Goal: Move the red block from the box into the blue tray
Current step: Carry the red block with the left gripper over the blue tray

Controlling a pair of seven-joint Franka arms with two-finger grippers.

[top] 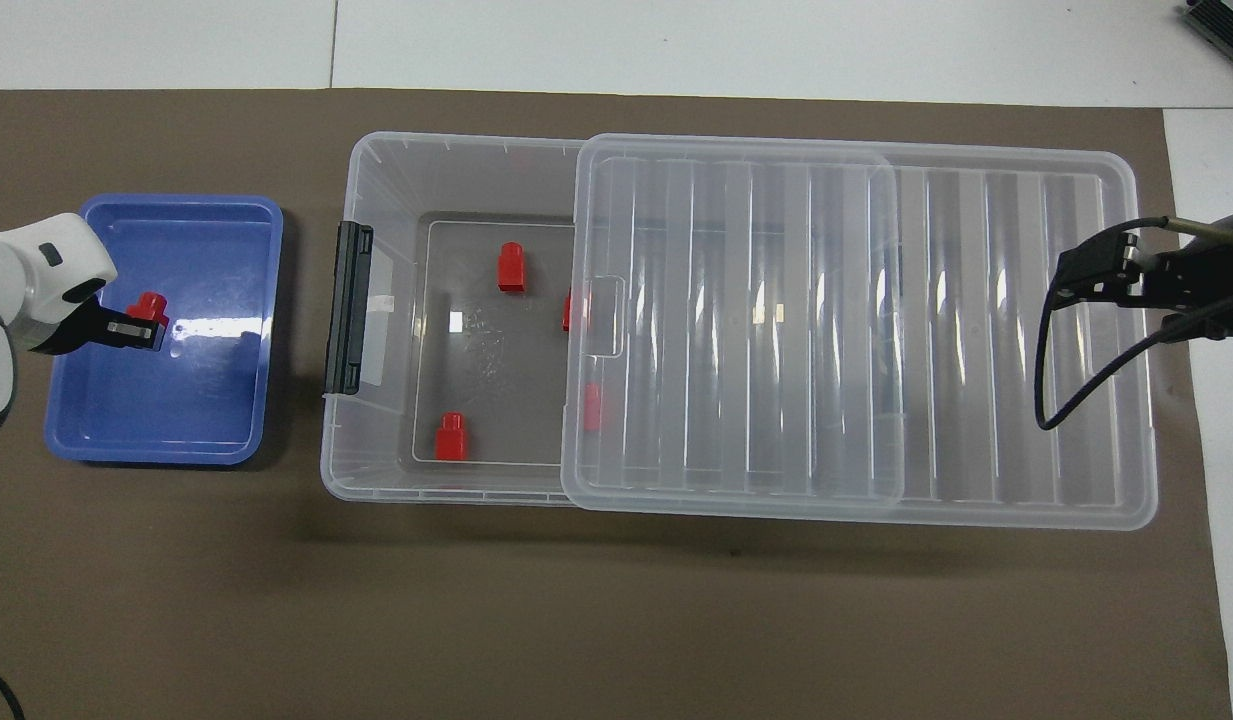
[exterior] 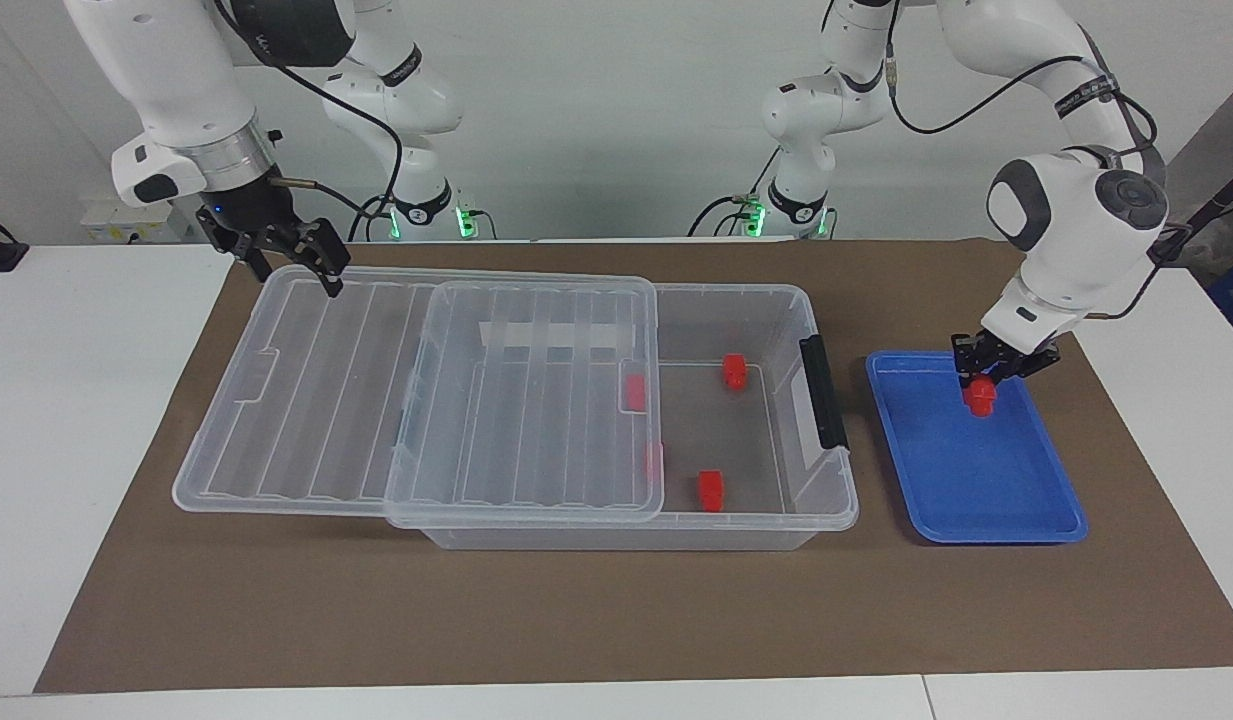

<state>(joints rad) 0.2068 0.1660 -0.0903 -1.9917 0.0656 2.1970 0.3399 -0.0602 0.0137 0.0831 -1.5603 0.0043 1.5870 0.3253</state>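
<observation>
My left gripper (exterior: 981, 385) (top: 141, 325) is shut on a red block (exterior: 979, 397) (top: 149, 304), held in the air above the blue tray (exterior: 986, 500) (top: 216, 400), over the part nearer to the robots. The clear box (exterior: 776, 305) (top: 396, 180) sits beside the tray, its ribbed lid (exterior: 316, 400) (top: 976, 330) slid toward the right arm's end. Two red blocks (exterior: 735, 371) (exterior: 711, 490) lie in the uncovered part, and two more show through the lid's edge. My right gripper (exterior: 296, 272) (top: 1081, 270) hangs open over the lid's corner.
A brown mat (exterior: 576, 620) covers the table under the box and the tray. A black clip (exterior: 821, 390) sits on the box end that faces the tray. White tabletop borders the mat at both ends.
</observation>
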